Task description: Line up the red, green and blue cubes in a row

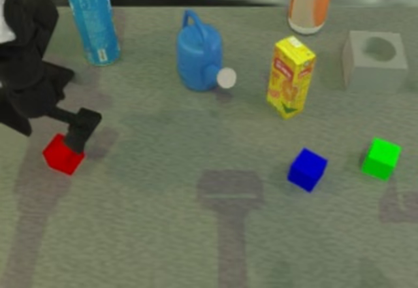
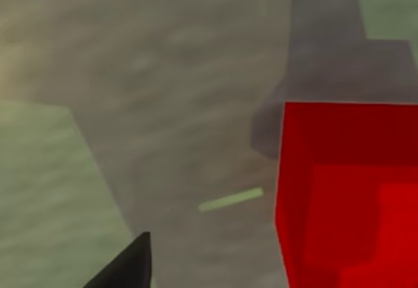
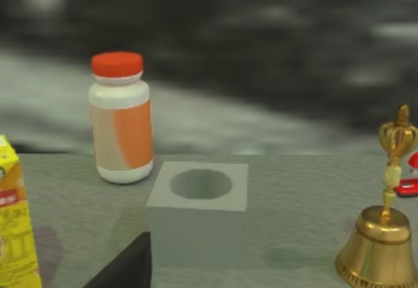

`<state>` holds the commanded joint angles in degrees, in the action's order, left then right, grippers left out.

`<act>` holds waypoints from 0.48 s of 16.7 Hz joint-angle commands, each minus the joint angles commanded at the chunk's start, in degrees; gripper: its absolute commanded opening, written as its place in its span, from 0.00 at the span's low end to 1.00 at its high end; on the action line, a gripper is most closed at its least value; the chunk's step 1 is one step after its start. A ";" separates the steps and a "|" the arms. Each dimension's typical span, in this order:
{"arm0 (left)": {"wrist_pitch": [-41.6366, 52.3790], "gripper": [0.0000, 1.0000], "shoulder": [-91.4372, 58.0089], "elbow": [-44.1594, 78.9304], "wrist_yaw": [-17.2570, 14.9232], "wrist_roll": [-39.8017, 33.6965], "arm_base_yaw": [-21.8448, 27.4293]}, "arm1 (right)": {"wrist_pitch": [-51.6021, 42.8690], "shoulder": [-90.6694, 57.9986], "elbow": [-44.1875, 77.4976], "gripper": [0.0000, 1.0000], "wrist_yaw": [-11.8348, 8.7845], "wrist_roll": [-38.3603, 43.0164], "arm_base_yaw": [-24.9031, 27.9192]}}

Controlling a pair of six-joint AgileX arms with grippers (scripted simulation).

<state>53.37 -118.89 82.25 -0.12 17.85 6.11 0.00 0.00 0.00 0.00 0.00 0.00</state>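
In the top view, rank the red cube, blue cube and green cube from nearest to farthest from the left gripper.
1. Red cube: at the left gripper on the table's left side, directly under it.
2. Blue cube: right of centre, near the front.
3. Green cube: farthest, near the right edge.

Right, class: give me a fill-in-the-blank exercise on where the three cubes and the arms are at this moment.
1. The left gripper is at the ____ cube.
2. The blue cube lies to the top view's left of the ____ cube.
3. The yellow carton stands between the blue jug and the grey ____.

Missing words: red; green; block
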 joint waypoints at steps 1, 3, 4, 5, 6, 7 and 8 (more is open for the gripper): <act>-2.70 1.00 -1.17 -1.25 -0.01 -0.01 -0.01 | 0.00 0.00 0.00 1.00 0.00 0.00 0.00; -7.68 1.00 -3.37 -3.73 -0.02 0.01 0.01 | 0.00 0.00 0.00 1.00 0.00 0.00 0.00; -9.40 1.00 -4.30 -4.70 -0.03 0.02 0.01 | 0.00 0.00 0.00 1.00 0.00 0.00 0.00; -10.52 1.00 -4.99 -5.37 -0.04 0.03 0.02 | 0.00 0.00 0.00 1.00 0.00 0.00 0.00; -11.02 1.00 -5.32 -5.68 -0.04 0.04 0.02 | 0.00 0.00 0.00 1.00 0.00 0.00 0.00; -11.05 1.00 -5.35 -5.70 -0.04 0.04 0.02 | 0.00 0.00 0.00 1.00 0.00 0.00 0.00; -11.05 1.00 -5.35 -5.70 -0.04 0.04 0.02 | 0.00 0.00 0.00 1.00 0.00 0.00 0.00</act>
<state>42.32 -124.23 76.55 -0.16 17.89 6.12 0.00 0.00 0.00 0.00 0.00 0.00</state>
